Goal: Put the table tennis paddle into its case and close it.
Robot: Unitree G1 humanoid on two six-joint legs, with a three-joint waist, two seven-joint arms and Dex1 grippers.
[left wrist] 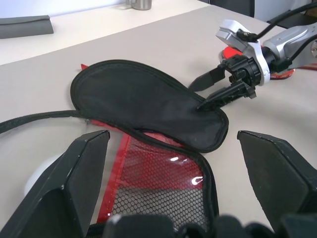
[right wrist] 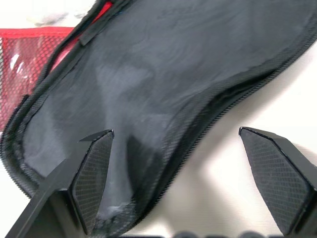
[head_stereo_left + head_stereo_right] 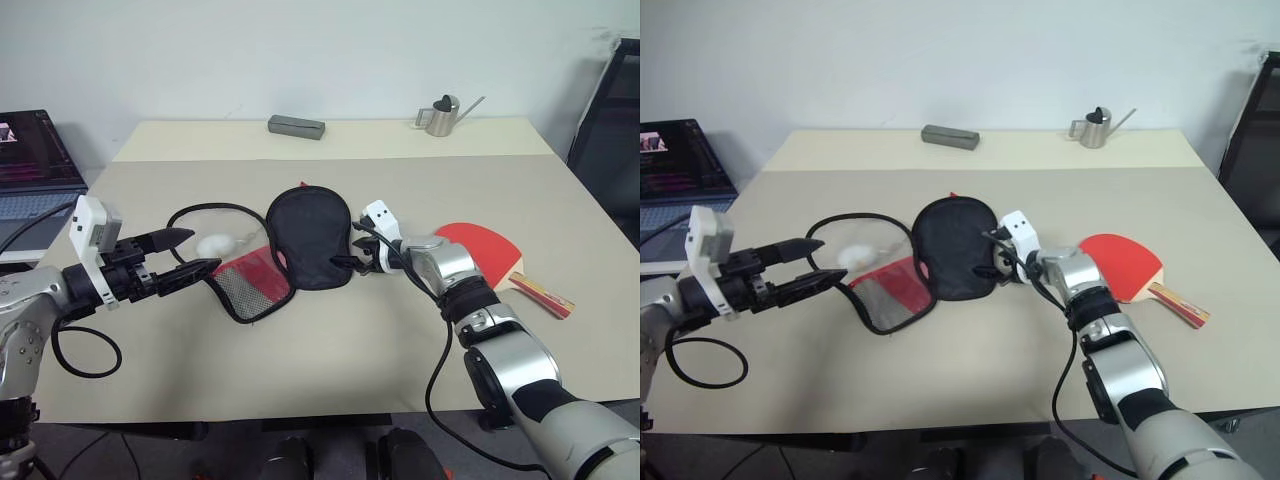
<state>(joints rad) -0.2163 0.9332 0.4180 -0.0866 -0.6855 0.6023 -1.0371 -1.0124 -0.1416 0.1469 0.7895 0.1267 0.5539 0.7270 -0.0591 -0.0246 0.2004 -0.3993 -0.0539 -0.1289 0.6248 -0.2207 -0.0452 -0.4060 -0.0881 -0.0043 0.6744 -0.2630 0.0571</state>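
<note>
Your case (image 3: 308, 238) lies unzipped in the middle of the beige table (image 3: 330, 350), its black half spread flat and the red mesh-pocket half (image 3: 252, 280) folded out toward your left side, with the black zipper edge looping away in an open ring beyond it. Your right gripper (image 3: 357, 252) is right at the narrow end of that black half, jaws spread wide; from the wrist you can see one finger (image 2: 94, 173) over the black fabric and the other over bare table just past the zipper seam, so the edge sits between them, and nothing is clamped. Whether the fingertips actually touch the cloth, you cannot tell from here. Your left gripper (image 3: 185, 252) hovers by the red mesh flap, jaws wide apart and empty, pointing across toward the case. The table tennis paddle (image 3: 488, 252) rests flat on the table behind your right forearm, red face up, striped wooden handle pointing toward your right side, clear of the case. Far back on the table sit a grey box (image 3: 296, 126) and a small metal watering can (image 3: 442, 114).
</note>
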